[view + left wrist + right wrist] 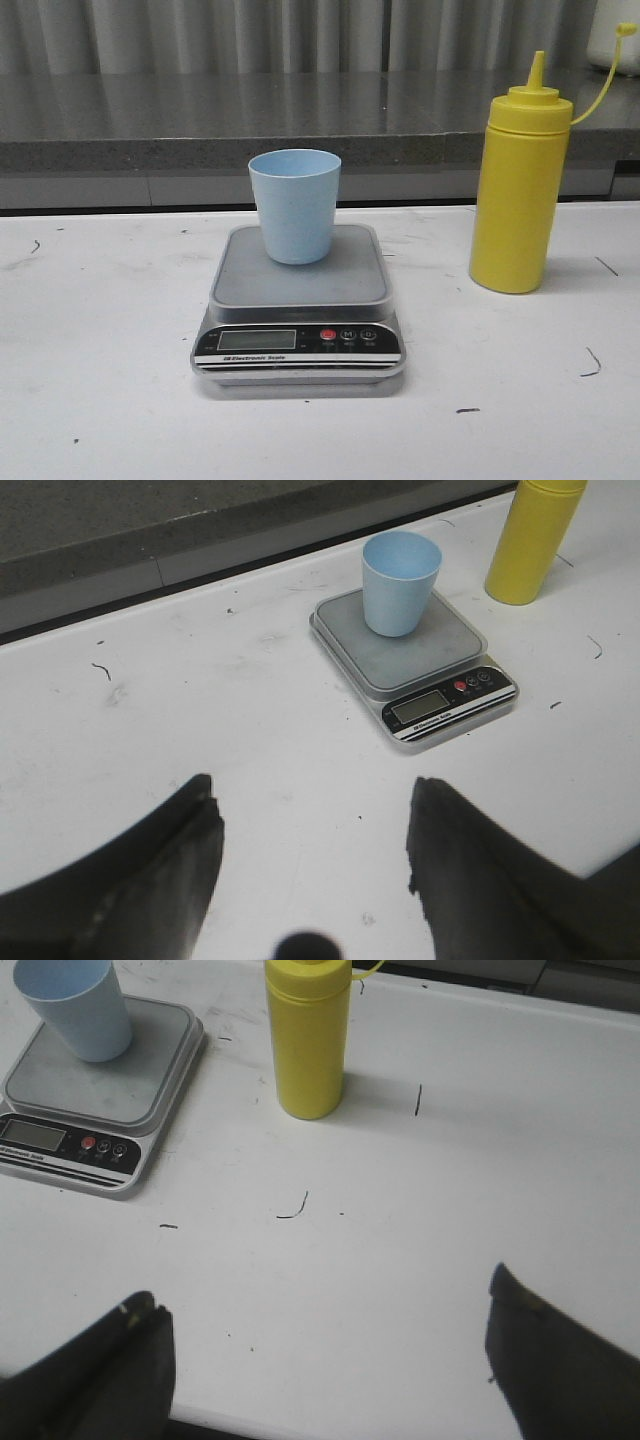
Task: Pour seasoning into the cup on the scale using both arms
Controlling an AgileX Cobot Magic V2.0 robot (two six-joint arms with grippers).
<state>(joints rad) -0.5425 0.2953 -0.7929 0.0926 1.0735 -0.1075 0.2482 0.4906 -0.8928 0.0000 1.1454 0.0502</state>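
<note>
Bottle [520,185] upright at frame right, cup [295,204] on scale [298,300]; both end effectors released, empty; you grip bottle mid-body first.

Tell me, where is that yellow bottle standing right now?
In the front view the yellow bottle stands upright on the white table, on the right side, apart from the scale that carries the blue cup.

A pale blue cup [295,205], silver-grey scale [298,300] with one red button [327,335], yellow bottle [520,185], white table [100,380].
</note>
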